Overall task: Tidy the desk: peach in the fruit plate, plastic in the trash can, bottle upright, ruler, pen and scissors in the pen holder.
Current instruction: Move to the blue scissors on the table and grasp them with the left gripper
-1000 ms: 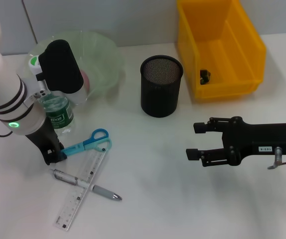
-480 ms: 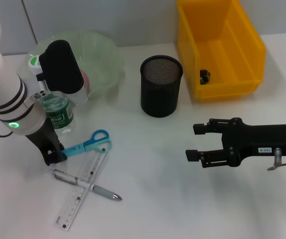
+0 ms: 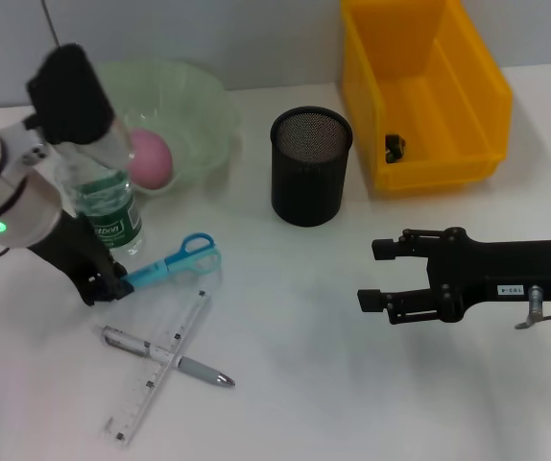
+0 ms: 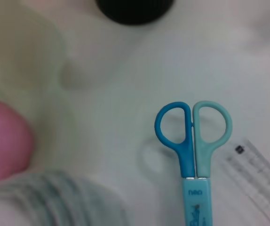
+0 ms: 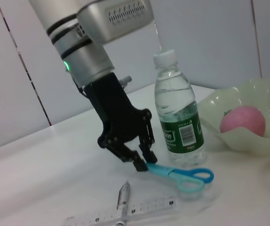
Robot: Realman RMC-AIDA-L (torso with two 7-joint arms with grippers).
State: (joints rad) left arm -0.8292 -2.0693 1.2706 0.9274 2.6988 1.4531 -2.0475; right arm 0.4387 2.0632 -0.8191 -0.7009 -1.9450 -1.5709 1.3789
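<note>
The letters "neo" are printed on the light blue sheath of the scissors (image 4: 194,155), as read in the left wrist view; the bottle (image 3: 103,206) carries a green label with white lettering and a barcode, but the brand cannot be made out. A small white sticker with dark characters is seen on the right hand (image 3: 376,274), too small to be read. Graduation marks are visible along the clear ruler (image 3: 155,370), though no numbers can be read. The left hand (image 3: 107,286) is set at the left of the counter (image 3: 295,384), its fingers closed on the sheathed blade end of the scissors, whose blue and teal handle loops point to the right and lie beyond the fingertips. The bottle stands upright just behind the left hand, its white cap on. The peach (image 3: 148,158) lies in the pale green fruit plate (image 3: 203,115) at the far left, just beside the bottle. The ruler and the pen (image 3: 165,356) lie crossed on the counter near the left hand, on its near side, the ruler lying over the pen. The black mesh pen holder (image 3: 311,165) stands upright at the centre, well apart from the scissors. The yellow trash can (image 3: 429,91) is placed at the far right, with a small dark item inside. The right hand hovers at the right over the counter, its fingers spread apart and nothing held.
</note>
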